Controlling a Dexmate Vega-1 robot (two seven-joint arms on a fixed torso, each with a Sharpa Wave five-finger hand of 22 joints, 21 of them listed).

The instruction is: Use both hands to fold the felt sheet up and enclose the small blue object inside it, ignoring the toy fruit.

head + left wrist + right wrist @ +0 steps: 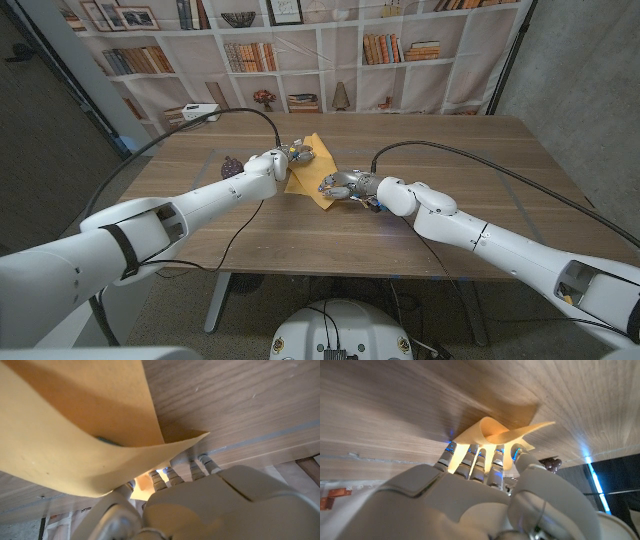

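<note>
A yellow felt sheet (312, 168) lies mid-table, its edges lifted between my two hands. My left hand (291, 156) grips its far-left corner; in the left wrist view the felt sheet (70, 435) curls over the fingers (171, 476). A small dark bluish shape (105, 440) peeks from under that fold, too small to identify. My right hand (347, 186) is open at the near corner. In the right wrist view the felt sheet (496, 433) is bent up into a curl above the fingers (470, 460). The sheet covers whatever lies inside.
A dark purple toy fruit (230, 167) sits on the table left of the sheet, close to my left forearm; it also appears as a dark lump (551, 464). Black cables (440, 150) arc over the table from both wrists. A bookshelf backdrop stands behind the far edge.
</note>
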